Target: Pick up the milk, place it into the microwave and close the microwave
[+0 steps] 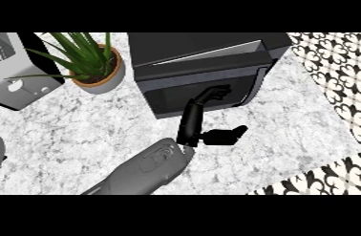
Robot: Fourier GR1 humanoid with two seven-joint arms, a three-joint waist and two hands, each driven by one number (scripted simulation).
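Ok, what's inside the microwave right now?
Nothing inside shows: the microwave has its dark door across the front, with the left hand against it. No milk is visible anywhere, so whether it sits inside cannot be told.

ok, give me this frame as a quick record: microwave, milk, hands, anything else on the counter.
microwave: back centre of the counter, door shut or nearly so
milk: not visible
left hand: fingers against the microwave's door front, holding nothing
right hand: not in view
potted plant: left of the microwave
grey appliance: far left edge
counter: white marbled top
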